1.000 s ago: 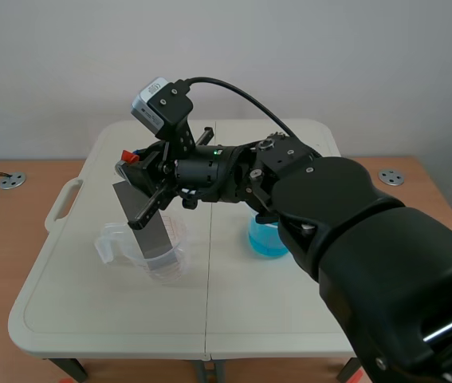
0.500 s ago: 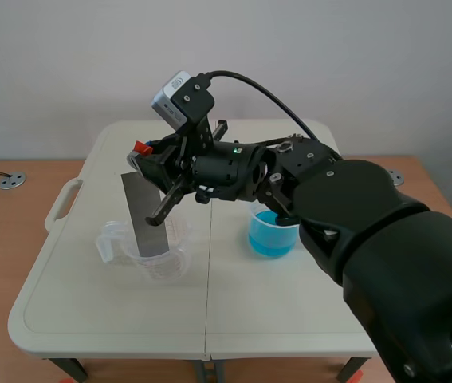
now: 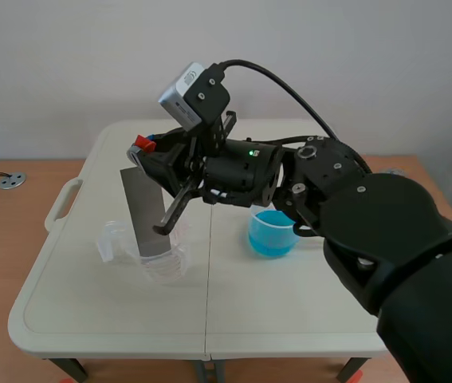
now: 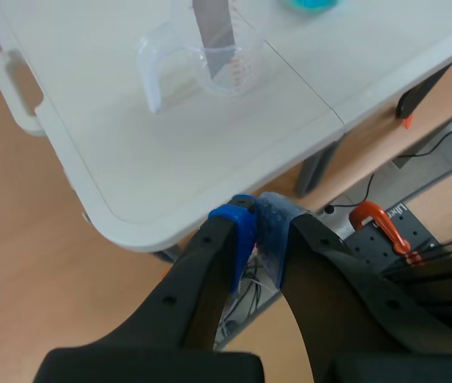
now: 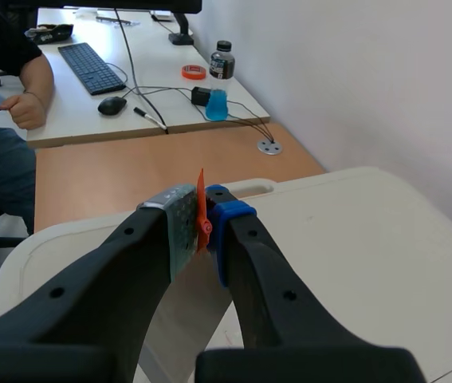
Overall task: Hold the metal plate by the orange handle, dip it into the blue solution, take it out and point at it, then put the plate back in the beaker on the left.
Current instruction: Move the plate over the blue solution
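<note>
My right gripper (image 3: 143, 150) comes across from the right and is shut on the orange handle (image 3: 141, 144) of the grey metal plate (image 3: 142, 211). The plate hangs nearly upright with its lower end inside the clear beaker (image 3: 150, 257) at the left. In the right wrist view the orange handle (image 5: 202, 214) is pinched between the pads of my right gripper (image 5: 202, 217). The beaker of blue solution (image 3: 271, 234) stands to the right of the clear one. My left gripper (image 4: 256, 233) is shut on nothing, off the table's near left edge, with the clear beaker (image 4: 210, 60) ahead of it.
Both beakers stand on a white folding table (image 3: 289, 319) with a carry handle (image 3: 60, 204) on its left side. An orange clamp (image 4: 377, 225) sits under the table's edge. Beyond it, a desk with a keyboard (image 5: 92, 67) and a person's arm (image 5: 26, 88).
My right gripper has risen and shifted slightly right, bringing the plate more upright. The plate's lower end stays in the clear beaker.
</note>
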`<state>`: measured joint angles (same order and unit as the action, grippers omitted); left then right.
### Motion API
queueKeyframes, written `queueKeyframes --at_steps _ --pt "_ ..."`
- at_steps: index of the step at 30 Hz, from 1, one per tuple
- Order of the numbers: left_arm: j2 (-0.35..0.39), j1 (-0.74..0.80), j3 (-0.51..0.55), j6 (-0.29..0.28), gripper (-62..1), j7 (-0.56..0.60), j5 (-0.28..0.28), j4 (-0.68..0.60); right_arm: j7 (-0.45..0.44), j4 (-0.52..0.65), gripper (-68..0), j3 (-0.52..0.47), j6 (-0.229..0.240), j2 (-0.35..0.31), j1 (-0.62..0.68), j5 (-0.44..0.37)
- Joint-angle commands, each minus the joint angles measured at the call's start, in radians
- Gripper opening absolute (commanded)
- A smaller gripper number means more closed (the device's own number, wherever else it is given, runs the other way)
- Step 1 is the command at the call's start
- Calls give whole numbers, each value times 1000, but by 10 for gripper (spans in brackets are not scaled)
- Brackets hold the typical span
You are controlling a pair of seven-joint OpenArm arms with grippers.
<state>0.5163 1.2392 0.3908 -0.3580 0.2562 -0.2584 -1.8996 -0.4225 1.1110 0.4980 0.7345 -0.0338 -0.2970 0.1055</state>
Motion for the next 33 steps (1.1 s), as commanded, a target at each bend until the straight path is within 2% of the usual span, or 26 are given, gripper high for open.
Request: queueKeyframes --at_steps 1,4,7,10,14,26,33 --pt "3 4 -2 -5 -594 14 -6 -5 -26 50 -663 1 11 -7 -13 -15" --pt "3 4 -2 -5 -594 16 -5 -5 -25 102 -663 1 11 -24 4 -15" --pt "3 4 -2 -5 -594 16 24 -5 -25 147 -663 1 11 -34 20 -14" --pt "3 4 -2 -5 -594 18 24 -5 -25 190 -663 1 11 -45 35 -14" --pt "2 -10 -2 -8 -594 24 55 -5 -24 245 -663 1 11 -59 51 -9" --pt "2 -9 -2 -16 -594 16 54 -5 -14 415 -662 -5 11 -125 53 -1" --pt "2 -9 -2 -16 -594 14 54 -5 -10 467 -662 -57 11 -167 54 -4"
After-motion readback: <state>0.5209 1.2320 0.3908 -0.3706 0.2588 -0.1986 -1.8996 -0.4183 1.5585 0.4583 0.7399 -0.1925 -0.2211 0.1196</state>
